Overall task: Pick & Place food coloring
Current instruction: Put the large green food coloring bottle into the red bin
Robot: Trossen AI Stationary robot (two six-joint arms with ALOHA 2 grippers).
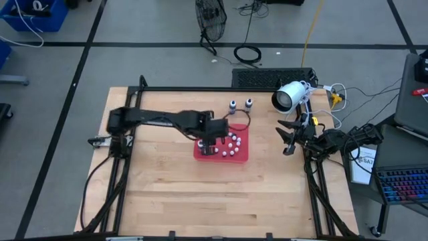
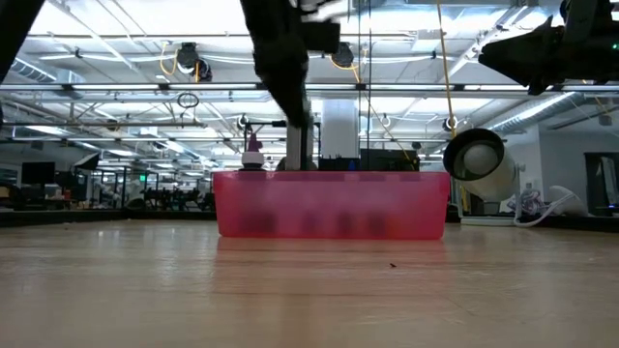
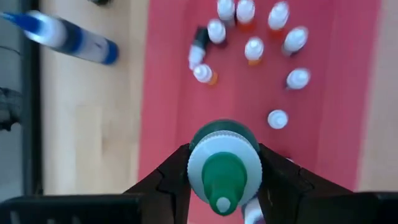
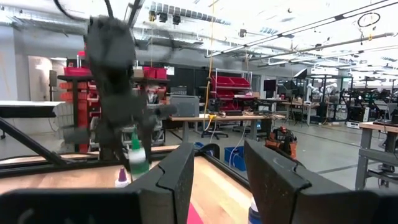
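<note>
Jaws of left gripper [image 3: 221, 180] clamp green-topped food coloring bottle [image 3: 222, 168] above red tray's [image 3: 348, 93] edge.

My left arm reaches from nine o'clock toward centre, elbow straightened, wrist turned down. My left tool [image 1: 212, 139] points down at a tilt, its fingers [image 3: 165, 180] clamped on a green-tipped bottle [image 3: 222, 165]. My right arm sits folded at three o'clock, right tool [image 1: 289, 139] level, fingers parted, holding nothing.
</note>
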